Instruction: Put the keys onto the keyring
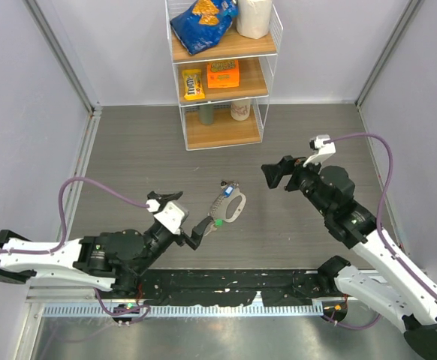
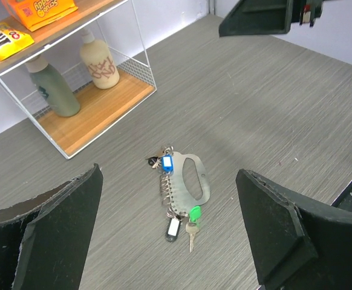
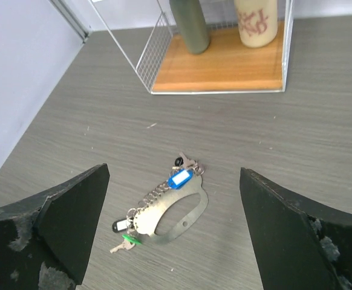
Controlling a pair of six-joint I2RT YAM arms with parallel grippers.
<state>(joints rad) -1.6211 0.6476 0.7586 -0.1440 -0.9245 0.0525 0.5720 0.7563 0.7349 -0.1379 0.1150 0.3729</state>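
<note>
1. The keyring [image 1: 233, 206], a grey oval loop, lies flat on the bench [image 1: 136, 154], straight out in front of the wire shelf [image 1: 220, 136] and well apart from it
2. A thin chain [image 2: 166, 190] runs along one long side of the loop. A blue tag [image 2: 167, 162] sits at the end nearer the shelf and a green tag [image 2: 195, 212] at the end farther from it
3. The keys [image 2: 190, 240] lie at the chain's ends: a silver blade sticks out just beside the green tag, and a small black head shows by the blue tag. Whether they are threaded on the loop cannot be told
4. The left claw [image 1: 201, 231] is released, its jaws spread wide with nothing between them. It is farther from the shelf than the keyring, near the green-tag end
5. The right claw [image 1: 276, 175] is also released and empty. It is raised above the bench off the shelf's right front corner
6. A green bottle [image 2: 54, 90] and a cream bottle [image 2: 100, 63] stand on the shelf's lowest board
</note>
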